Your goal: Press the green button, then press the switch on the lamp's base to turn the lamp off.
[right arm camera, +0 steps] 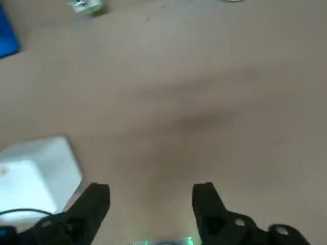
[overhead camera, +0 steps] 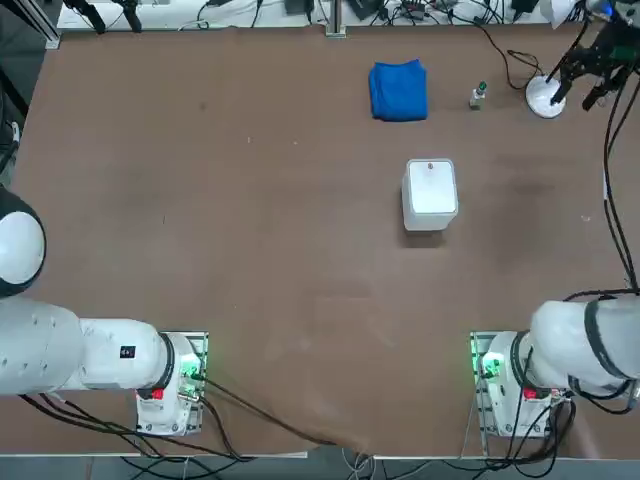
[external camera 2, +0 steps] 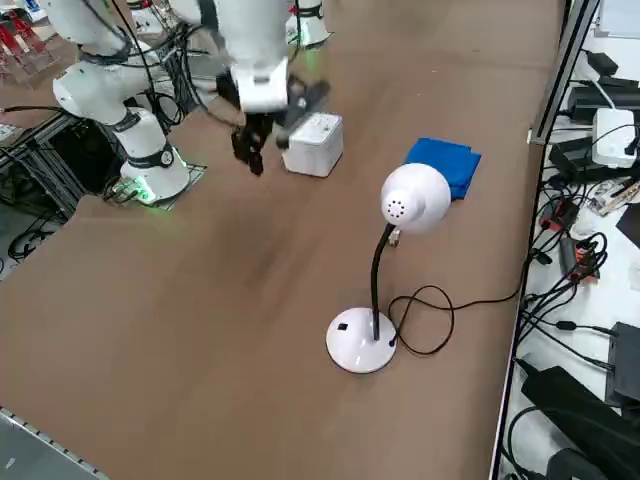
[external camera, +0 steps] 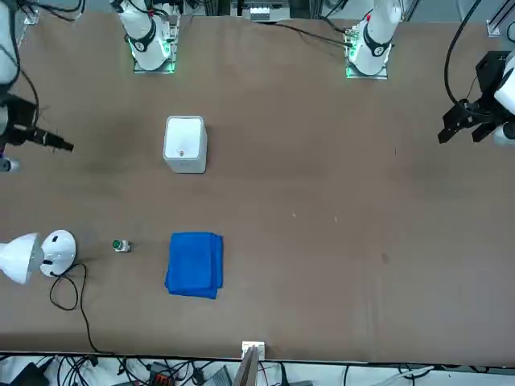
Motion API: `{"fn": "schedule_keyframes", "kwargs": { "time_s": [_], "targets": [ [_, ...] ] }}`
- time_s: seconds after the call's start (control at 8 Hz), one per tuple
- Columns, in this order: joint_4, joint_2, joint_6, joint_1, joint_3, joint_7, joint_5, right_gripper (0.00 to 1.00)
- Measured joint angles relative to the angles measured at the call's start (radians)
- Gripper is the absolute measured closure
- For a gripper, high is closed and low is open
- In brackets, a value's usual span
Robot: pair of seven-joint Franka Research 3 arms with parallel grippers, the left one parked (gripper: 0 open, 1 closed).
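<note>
The green button (overhead camera: 478,95) stands between the blue cloth and the lamp's base (overhead camera: 545,97) at the far right of the table. It also shows as the green button (external camera: 121,245) and, near one edge of the wrist view, as the green button (right arm camera: 88,6). The lamp (external camera 2: 414,198) rises on a thin black stem from its base (external camera 2: 360,341), and the black switch (external camera 2: 343,326) sits on the disc. My right gripper (overhead camera: 580,88) hangs open and empty above the table, short of the button and the lamp. Its fingers (right arm camera: 207,204) stand well apart.
A white rounded box (overhead camera: 430,193) with a red dot sits mid-table, next to my gripper (external camera 2: 266,138) in the side view. The folded blue cloth (overhead camera: 398,90) lies at the far edge. The lamp's cable (external camera 2: 430,320) loops beside its base.
</note>
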Motion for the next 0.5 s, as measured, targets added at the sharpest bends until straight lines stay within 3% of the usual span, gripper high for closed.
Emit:
{"fn": "schedule_keyframes", "kwargs": {
  "time_s": [0.25,0.5],
  "targets": [
    [0.136,-0.047,-0.159,0.089,0.015,0.008,-0.001,0.00],
    [0.267,-0.041,-0.179,0.189,0.019,0.040,-0.004,0.00]
  ]
}}
